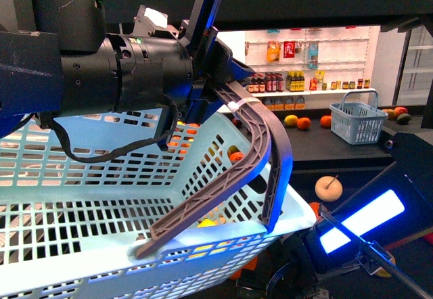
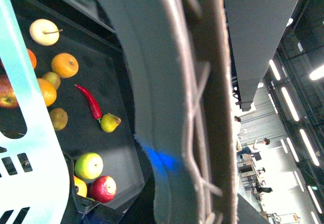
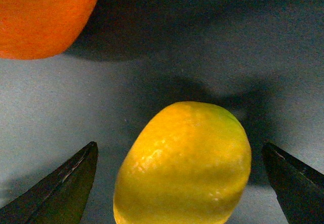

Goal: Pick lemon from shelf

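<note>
On shelf [image 3: 167, 77], smooth yellow lemon [image 3: 183, 164]

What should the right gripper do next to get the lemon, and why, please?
Probably close the right gripper now: the lemon sits between its two open fingers, with a gap on each side, resting on the dark shelf tray. The orange fruit lies clear of the jaws.
</note>
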Action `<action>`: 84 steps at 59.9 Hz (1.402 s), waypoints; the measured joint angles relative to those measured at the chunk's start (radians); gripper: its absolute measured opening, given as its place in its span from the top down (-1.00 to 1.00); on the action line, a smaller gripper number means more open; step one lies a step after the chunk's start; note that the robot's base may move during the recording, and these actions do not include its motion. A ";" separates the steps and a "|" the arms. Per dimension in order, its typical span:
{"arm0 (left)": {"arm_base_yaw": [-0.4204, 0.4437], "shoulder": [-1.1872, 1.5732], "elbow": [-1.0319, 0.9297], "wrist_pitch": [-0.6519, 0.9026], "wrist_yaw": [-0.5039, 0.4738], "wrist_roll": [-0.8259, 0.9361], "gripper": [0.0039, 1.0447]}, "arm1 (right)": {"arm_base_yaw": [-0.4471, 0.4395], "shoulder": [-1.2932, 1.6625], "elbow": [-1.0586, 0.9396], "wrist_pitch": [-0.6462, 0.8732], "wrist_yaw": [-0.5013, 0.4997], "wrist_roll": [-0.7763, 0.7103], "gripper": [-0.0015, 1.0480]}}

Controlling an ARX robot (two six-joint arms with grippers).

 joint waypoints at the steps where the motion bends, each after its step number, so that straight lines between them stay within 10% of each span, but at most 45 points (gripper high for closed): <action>1: 0.000 0.000 0.000 0.000 0.000 0.000 0.87 | 0.000 0.001 0.003 -0.002 0.002 0.000 -0.82; 22: 0.000 0.000 0.000 0.000 -0.001 0.000 0.87 | 0.001 0.034 0.064 -0.029 0.027 -0.026 0.03; 43: 0.000 0.000 0.000 0.000 0.003 -0.004 0.87 | -0.036 -0.039 -0.093 0.040 0.016 -0.060 0.07; 69: 0.000 0.000 0.000 0.000 0.002 -0.010 0.87 | -0.311 -0.402 -0.442 0.299 0.116 -0.441 0.08; 84: -0.001 0.000 0.000 0.000 0.003 -0.011 0.87 | -0.370 -0.761 -0.504 0.255 -0.067 -0.407 0.08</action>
